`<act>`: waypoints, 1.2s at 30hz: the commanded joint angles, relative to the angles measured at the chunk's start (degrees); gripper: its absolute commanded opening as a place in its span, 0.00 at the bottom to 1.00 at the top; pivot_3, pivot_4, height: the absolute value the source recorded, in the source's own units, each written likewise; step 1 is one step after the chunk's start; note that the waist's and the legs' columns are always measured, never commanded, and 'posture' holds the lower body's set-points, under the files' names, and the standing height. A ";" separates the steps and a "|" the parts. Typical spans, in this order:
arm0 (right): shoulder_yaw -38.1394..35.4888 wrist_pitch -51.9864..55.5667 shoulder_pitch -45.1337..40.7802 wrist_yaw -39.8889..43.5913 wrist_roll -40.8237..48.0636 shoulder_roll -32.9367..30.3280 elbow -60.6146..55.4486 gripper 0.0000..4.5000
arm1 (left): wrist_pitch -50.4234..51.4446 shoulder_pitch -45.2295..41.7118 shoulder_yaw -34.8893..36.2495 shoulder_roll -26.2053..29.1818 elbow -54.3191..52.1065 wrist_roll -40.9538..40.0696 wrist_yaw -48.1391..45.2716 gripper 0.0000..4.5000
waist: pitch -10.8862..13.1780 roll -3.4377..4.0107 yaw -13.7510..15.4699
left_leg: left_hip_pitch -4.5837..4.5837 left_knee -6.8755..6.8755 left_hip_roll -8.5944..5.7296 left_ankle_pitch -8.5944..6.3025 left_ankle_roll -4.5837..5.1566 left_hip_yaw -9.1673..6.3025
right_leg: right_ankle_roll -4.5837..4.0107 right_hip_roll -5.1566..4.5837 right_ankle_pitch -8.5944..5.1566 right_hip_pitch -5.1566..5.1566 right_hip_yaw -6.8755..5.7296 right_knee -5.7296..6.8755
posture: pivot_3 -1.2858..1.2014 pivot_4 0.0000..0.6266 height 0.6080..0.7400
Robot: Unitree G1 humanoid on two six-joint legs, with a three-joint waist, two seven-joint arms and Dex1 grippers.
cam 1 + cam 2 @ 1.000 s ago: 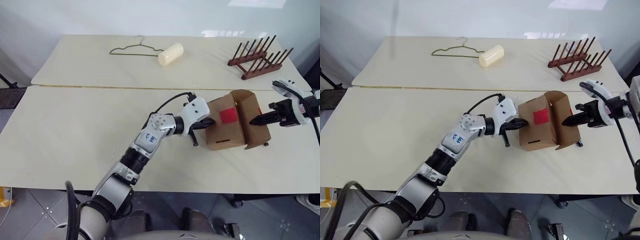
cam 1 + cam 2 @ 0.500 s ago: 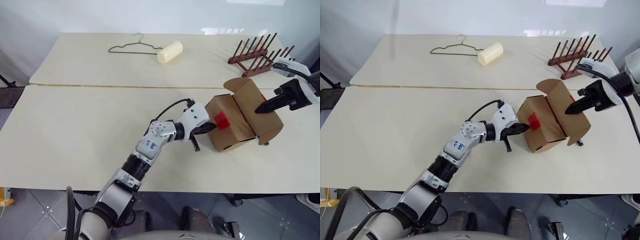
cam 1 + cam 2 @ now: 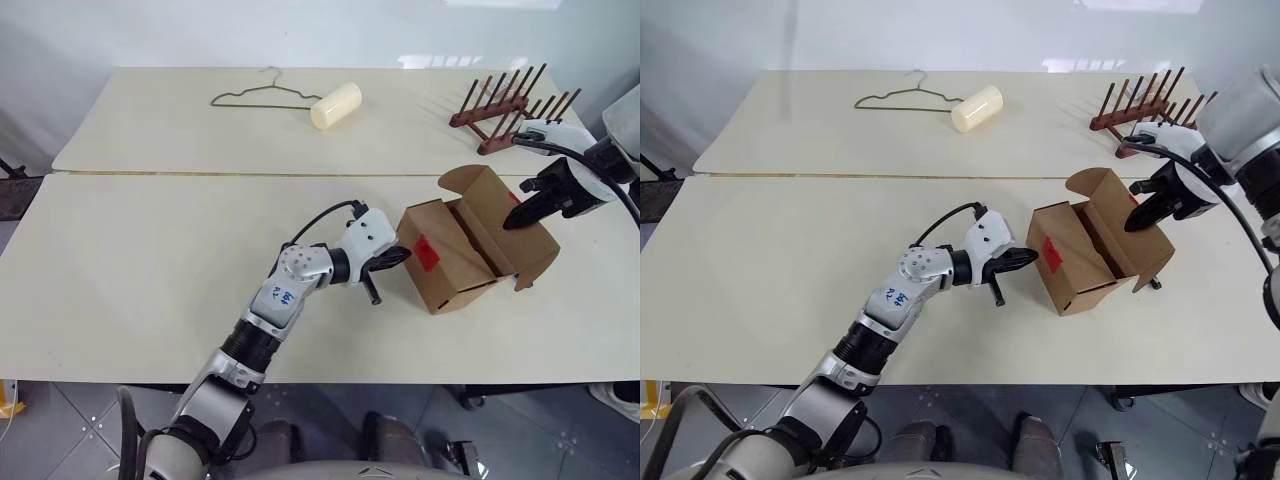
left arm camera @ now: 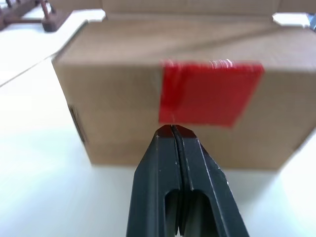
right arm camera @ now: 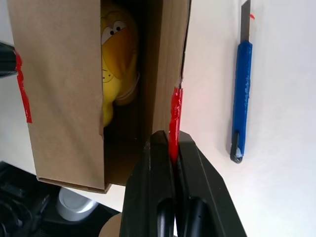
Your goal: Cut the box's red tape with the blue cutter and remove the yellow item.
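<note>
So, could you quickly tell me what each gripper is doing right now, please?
Left gripper: closed, holding nothing, tips at the taped side of the box.
Right gripper: closed, holding the box's open flap.

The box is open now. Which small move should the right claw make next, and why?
Probably just keep the right claw shut and hold the lid open. The lid stands open, the yellow toy lies bare inside, and the shut claw holds the lid flap by its taped edge.

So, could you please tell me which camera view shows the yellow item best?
The right wrist view: the yellow item shows between the box's open flaps. The eye views show just the box's dark opening; the left wrist view shows its taped outside.
</note>
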 commanded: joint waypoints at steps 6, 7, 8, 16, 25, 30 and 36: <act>-1.99 1.68 -2.75 -2.94 0.72 -0.03 0.55 0.01 | 9.97 -5.68 2.27 1.60 -14.17 -9.64 -6.56 0.00 | 0.00 0.00 0.13 | -0.02 0.05 -0.01 0.00 0.00 -0.05 | 0.00 0.00 0.00 0.02 -0.01 0.03 | 0.52 0.24 1.00; -2.20 1.85 -2.58 -3.38 0.90 0.00 0.61 0.01 | 9.62 -7.50 2.29 0.35 -12.57 -9.92 -6.34 0.00 | 0.00 0.00 0.16 | -0.02 0.05 -0.01 0.00 0.00 -0.05 | 0.00 0.00 0.00 0.02 -0.01 0.03 | 0.52 0.24 1.00; -2.19 2.16 -2.44 -3.49 1.32 -0.08 0.45 0.01 | 8.88 -9.22 1.31 -0.62 -10.24 -9.35 -6.41 0.00 | 0.00 0.00 0.20 | -0.02 0.08 -0.02 0.00 0.00 -0.05 | 0.00 0.00 0.00 0.03 -0.01 0.04 | 0.52 0.24 1.00; -3.80 3.89 -0.85 -6.14 4.11 -0.19 -1.13 0.01 | 0.37 -14.01 -4.93 -4.79 6.19 -2.87 -6.31 0.00 | -0.01 0.02 -0.12 | 0.02 0.09 -0.01 0.00 0.00 0.01 | 0.00 0.03 0.00 0.04 -0.02 0.06 | 0.52 0.24 1.00; -4.86 5.18 1.83 -5.10 10.14 -3.09 -6.77 0.01 | -5.62 -12.96 -5.50 -7.07 18.52 3.58 -0.16 0.00 | -0.01 0.01 0.17 | 0.03 0.30 -0.01 0.00 0.01 -0.02 | 0.00 0.02 0.00 0.12 0.00 0.12 | 0.52 0.24 1.00; -4.03 3.98 2.84 -3.35 11.80 -5.50 -8.64 0.01 | 1.28 -10.01 -7.24 -4.25 15.75 3.98 -2.64 0.00 | -0.03 0.00 0.08 | 0.03 0.43 0.00 -0.01 0.02 -0.07 | 0.00 0.02 0.00 0.16 0.00 0.19 | 0.52 0.24 1.00; -3.04 -2.80 3.50 -1.03 7.77 -5.52 -3.05 0.01 | 6.82 -5.49 -9.02 -0.46 13.24 4.12 -4.81 0.00 | -0.39 -0.35 -0.07 | 0.30 0.43 0.06 -0.02 0.00 -0.06 | -0.01 0.05 0.00 0.36 0.02 0.25 | 0.52 0.24 1.00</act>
